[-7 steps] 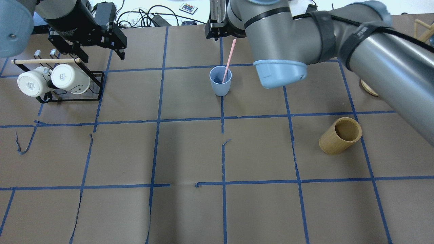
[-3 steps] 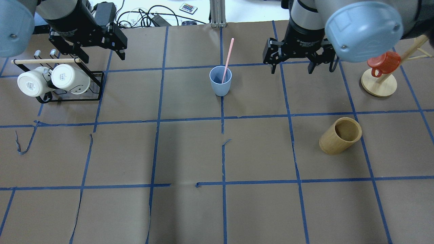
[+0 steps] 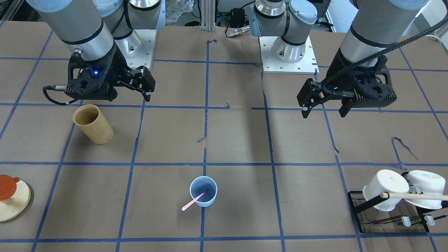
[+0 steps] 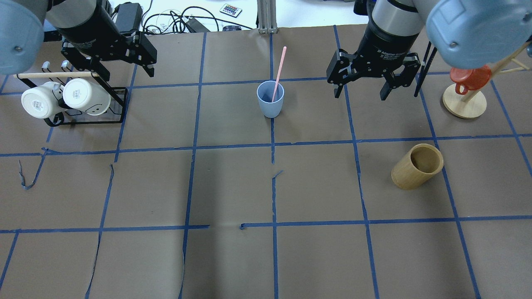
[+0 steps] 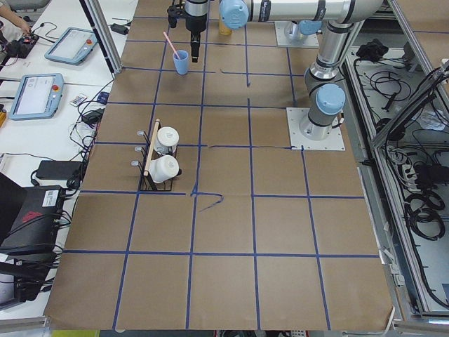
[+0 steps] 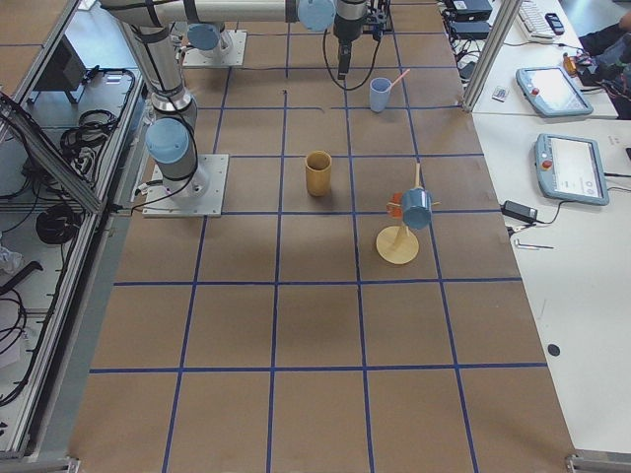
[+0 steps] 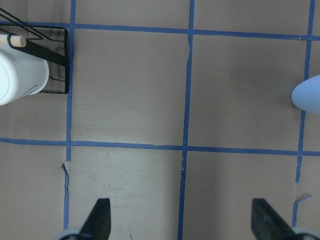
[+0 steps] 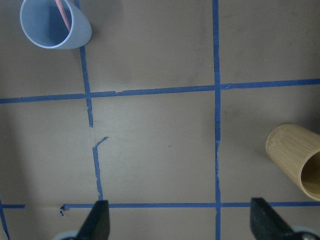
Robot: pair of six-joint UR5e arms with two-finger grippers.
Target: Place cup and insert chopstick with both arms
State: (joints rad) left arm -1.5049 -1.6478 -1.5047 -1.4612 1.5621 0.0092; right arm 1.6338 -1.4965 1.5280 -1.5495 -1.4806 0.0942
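Pale blue, the cup [image 4: 270, 99] stands upright on the brown-paper desk [image 4: 232, 187], on a blue tape line towards the far middle. The pink chopstick [image 4: 279, 68] leans inside it, its upper end well above the rim. The left gripper [image 4: 126, 71] hangs above the desk nearer the robot than the black mug rack [image 4: 118, 106], jaws spread wide and holding nothing. The right gripper [image 4: 360, 94] hangs on the cup's other side, apart from it, equally wide open and empty. Two white mugs [image 4: 85, 96] lie on the rack under a wooden rod. A bamboo cup [image 4: 417, 167] stands nearer the robot on its right, and a red mug [image 4: 469, 77] hangs on a wooden mug tree [image 4: 463, 106].
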